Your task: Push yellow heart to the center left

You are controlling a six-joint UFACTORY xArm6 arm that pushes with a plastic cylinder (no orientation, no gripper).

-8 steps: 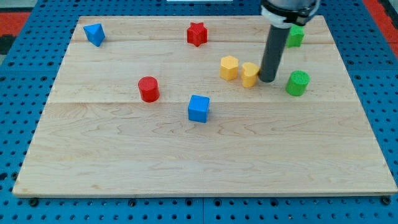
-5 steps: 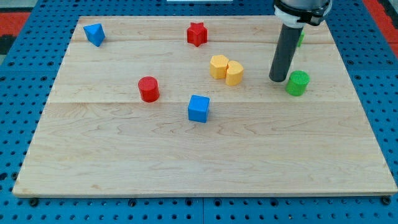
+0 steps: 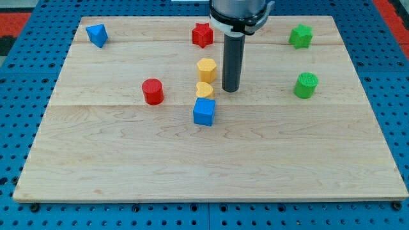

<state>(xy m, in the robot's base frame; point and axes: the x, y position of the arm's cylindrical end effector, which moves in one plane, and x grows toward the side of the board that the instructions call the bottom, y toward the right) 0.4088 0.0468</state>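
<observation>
Wood-plank bench (image 3: 128, 160) sits on blue pegboard (image 3: 19, 96); you see my tip (image 3: 231, 89), without jaws, just right of the yellow heart (image 3: 204, 90), which touches the blue cube (image 3: 204, 111) mid-board.

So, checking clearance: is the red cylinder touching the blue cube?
No, bare board separates the red cylinder from the blue cube.

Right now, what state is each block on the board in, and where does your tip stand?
My tip: down on the board, just right of the yellow heart.
Yellow heart: against the blue cube, near mid-board, not yet at center left.
Yellow hexagon: above the heart.
Blue cube: touching the heart's lower side.
Red cylinder: upright, alone.
Red star: alone, top.
Blue block: top left corner.
Green star: top right.
Green cylinder: upright, right side.
</observation>
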